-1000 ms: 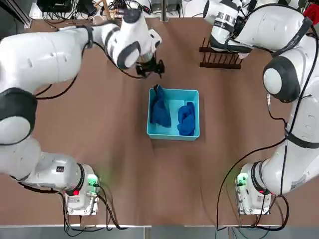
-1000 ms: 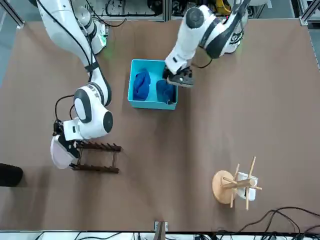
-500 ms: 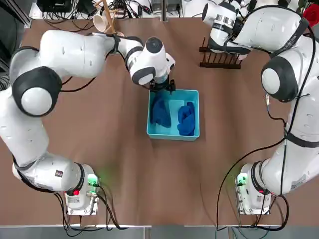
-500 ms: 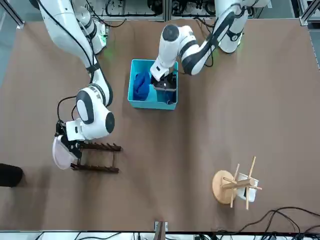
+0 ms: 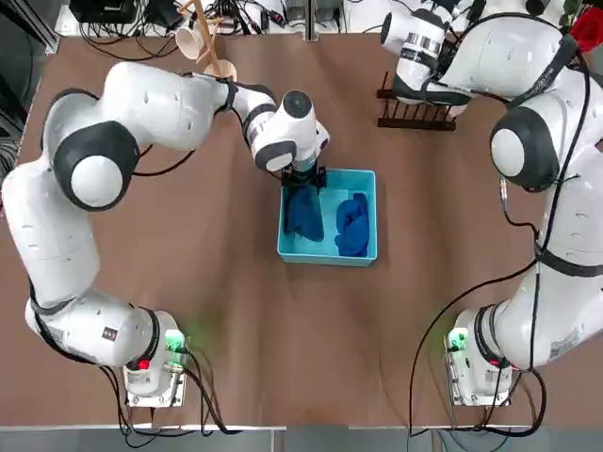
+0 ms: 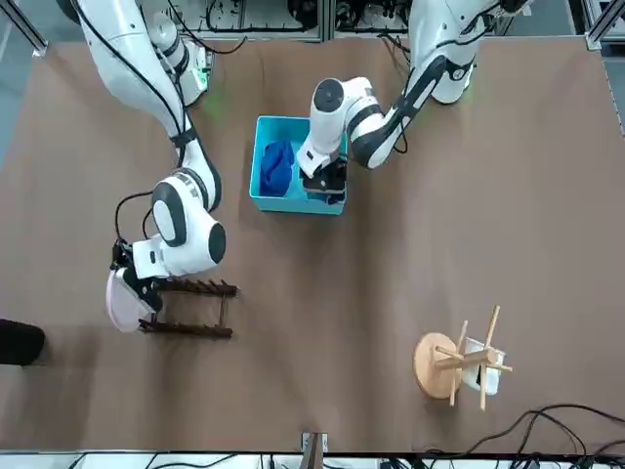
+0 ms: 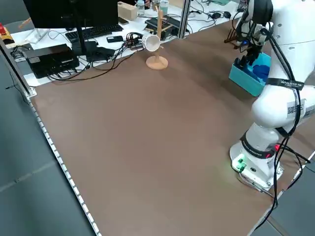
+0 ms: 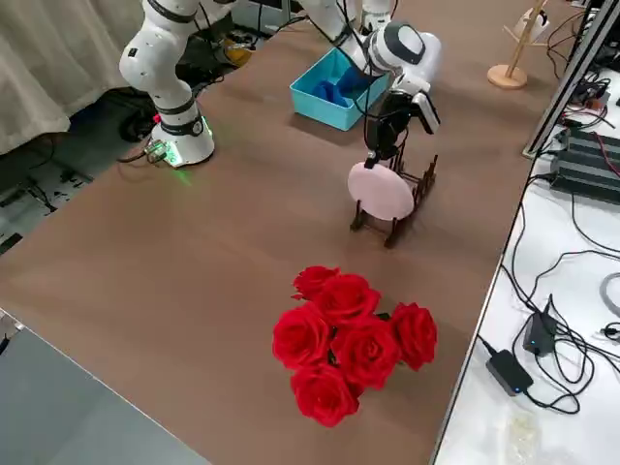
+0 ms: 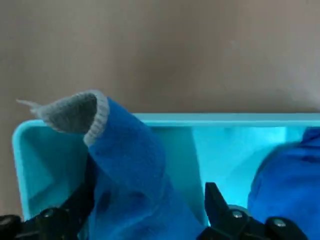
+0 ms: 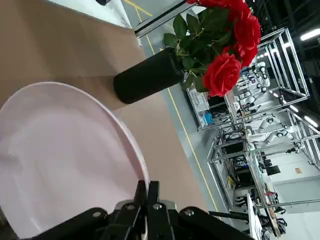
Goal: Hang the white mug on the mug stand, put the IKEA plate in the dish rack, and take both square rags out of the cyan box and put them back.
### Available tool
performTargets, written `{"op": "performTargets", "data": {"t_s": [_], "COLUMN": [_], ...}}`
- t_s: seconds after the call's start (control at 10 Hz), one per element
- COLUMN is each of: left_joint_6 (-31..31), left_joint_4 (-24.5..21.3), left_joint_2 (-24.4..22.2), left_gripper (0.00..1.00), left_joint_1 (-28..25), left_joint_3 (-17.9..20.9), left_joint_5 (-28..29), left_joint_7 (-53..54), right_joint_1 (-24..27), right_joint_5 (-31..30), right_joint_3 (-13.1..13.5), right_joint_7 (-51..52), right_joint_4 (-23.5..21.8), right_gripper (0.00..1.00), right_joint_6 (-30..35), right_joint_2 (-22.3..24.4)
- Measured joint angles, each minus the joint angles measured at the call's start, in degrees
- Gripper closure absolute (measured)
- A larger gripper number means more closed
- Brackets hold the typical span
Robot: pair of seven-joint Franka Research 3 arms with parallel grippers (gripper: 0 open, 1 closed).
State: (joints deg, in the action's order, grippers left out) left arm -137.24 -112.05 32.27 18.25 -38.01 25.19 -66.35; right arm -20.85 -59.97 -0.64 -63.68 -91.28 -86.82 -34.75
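Observation:
My left gripper [image 5: 303, 179] stands open inside the far left corner of the cyan box [image 5: 325, 257]. Its fingers straddle one dark blue square rag [image 9: 130, 165], whose corner sticks up over the rim. The other rag [image 5: 353, 224] lies bunched in the box's right half. At the back right, my right gripper [image 10: 147, 187] is shut on the rim of the pale pink plate [image 8: 381, 191]. The plate stands upright at the outer end of the dark dish rack [image 6: 195, 308]. The white mug [image 6: 485, 366] hangs on the light wooden mug stand [image 6: 435, 364] at the far left.
A black vase [image 10: 150, 75] of red roses [image 8: 349, 339] stands on the table beyond the dish rack on the robot's right. Cables and equipment line the far table edge behind the mug stand [image 5: 209, 38]. Bare brown table surrounds the box.
My left gripper came from beyond the box's far edge and dropped into its corner, over the left rag. The right gripper with the plate shifted only slightly at the rack.

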Motion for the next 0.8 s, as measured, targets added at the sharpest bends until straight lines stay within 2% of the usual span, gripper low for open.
{"op": "performTargets", "data": {"t_s": [0.2,0.3,0.4,0.6,0.7,0.8], "left_joint_6": [0.00,0.00,0.00,0.00,0.01,0.04], "left_joint_4": [0.11,0.14,0.22,0.66,1.02,1.40], "left_joint_2": [0.88,1.33,1.58,1.63,1.52,0.99], "left_gripper": [0.15,0.32,0.50,0.80,0.94,0.94], "left_joint_1": [1.01,1.10,1.10,1.10,1.11,1.08], "left_joint_3": [0.91,1.06,1.11,1.15,1.14,1.12], "left_joint_5": [2.72,3.66,4.37,4.82,4.82,4.82], "left_joint_7": [-0.21,-0.23,-0.23,-0.23,-0.23,-0.25], "right_joint_1": [0.05,0.13,0.18,0.21,0.22,0.22], "right_joint_5": [-0.10,-0.11,-0.11,-0.17,-0.22,-0.24], "right_joint_3": [0.17,0.28,0.33,0.43,0.48,0.54], "right_joint_7": [0.04,0.09,0.14,0.20,0.77,2.05], "right_joint_4": [0.25,0.87,1.26,1.97,2.62,3.49], "right_gripper": [0.84,0.69,0.60,0.49,0.49,0.49], "right_joint_6": [-0.02,-0.02,-0.03,-0.06,-0.11,-0.11], "right_joint_2": [-0.34,-0.50,-0.64,-1.35,-1.80,-2.02]}}
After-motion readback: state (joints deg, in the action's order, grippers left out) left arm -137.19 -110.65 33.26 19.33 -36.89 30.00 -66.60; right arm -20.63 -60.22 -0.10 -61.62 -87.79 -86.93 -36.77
